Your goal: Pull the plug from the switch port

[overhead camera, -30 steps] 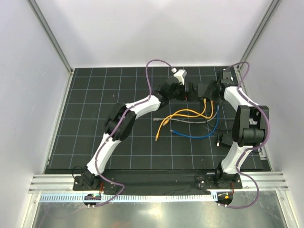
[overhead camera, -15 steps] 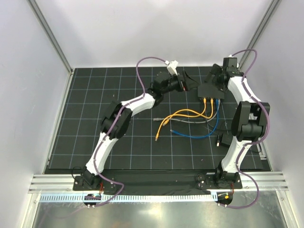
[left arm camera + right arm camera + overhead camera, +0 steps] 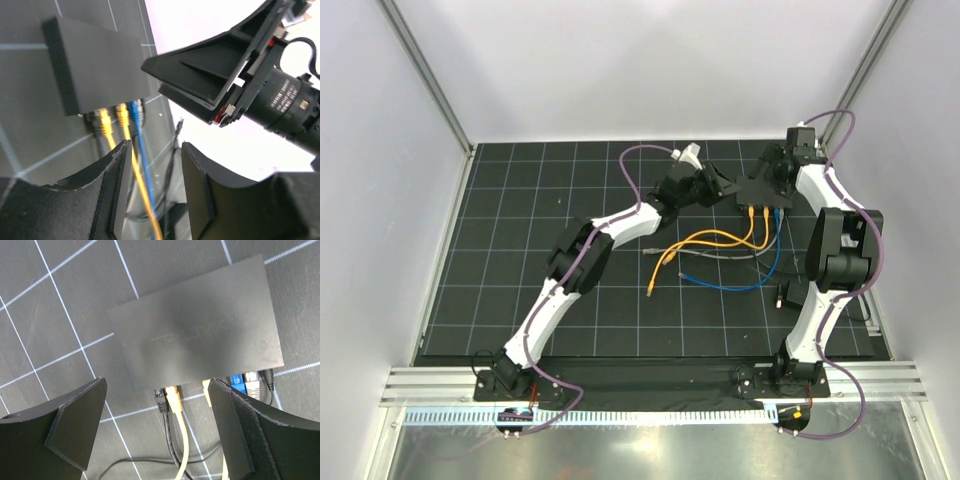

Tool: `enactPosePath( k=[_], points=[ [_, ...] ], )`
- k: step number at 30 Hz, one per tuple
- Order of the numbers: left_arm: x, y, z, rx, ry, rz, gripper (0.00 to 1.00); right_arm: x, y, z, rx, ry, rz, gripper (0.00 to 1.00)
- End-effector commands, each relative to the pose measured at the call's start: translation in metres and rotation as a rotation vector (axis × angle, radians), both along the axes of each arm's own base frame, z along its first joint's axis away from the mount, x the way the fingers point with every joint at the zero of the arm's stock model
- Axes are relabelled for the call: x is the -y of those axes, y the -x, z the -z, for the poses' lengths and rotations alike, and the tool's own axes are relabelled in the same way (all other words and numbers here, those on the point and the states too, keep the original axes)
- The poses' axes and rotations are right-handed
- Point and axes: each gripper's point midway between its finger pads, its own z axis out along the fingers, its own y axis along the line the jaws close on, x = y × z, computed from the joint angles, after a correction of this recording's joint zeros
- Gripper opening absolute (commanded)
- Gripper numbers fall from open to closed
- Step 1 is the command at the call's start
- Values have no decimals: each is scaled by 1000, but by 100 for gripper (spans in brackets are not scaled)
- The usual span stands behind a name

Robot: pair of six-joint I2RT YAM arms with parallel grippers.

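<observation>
so the switch (image 3: 200,335) is lying flat on the grid mat (image 3: 520,250), with two yellow cables (image 3: 176,410), a blue cable (image 3: 140,140) and a black cable (image 3: 161,402) plugged into its near edge. we see the right gripper (image 3: 157,390) hanging right above the switch, jaws spread wide and holding nothing. the left gripper (image 3: 157,160) sits just left of the switch, down by that plugged edge, jaws apart and empty too.

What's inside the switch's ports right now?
A black plug, two yellow plugs, a blue plug and a grey plug are plugged into the switch. The sockets themselves face away, and a jaw of the right gripper covers part of the row.
</observation>
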Motion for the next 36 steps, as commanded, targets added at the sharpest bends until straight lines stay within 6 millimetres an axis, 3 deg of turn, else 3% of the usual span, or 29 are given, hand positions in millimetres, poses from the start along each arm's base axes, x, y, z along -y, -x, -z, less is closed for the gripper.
enactPosePath(
  k=[1,9,11,14,24,36],
  points=[
    [10,-3,25,-162,15,-80,47,7,-11,-2,49,26,3,91],
    [18,-10,42,-195,15,-123,49,34,-11,24,9,27,86,73],
    [21,-11,48,-204,18,-122,57,36,-11,28,6,10,93,59],
    [21,-16,57,-226,5,-153,57,44,-11,35,2,1,117,49],
    [35,-8,73,-329,25,-199,48,46,-12,49,-21,-11,136,45],
    [47,-11,88,-384,101,-214,48,47,-7,63,-52,-41,114,44]
  ],
)
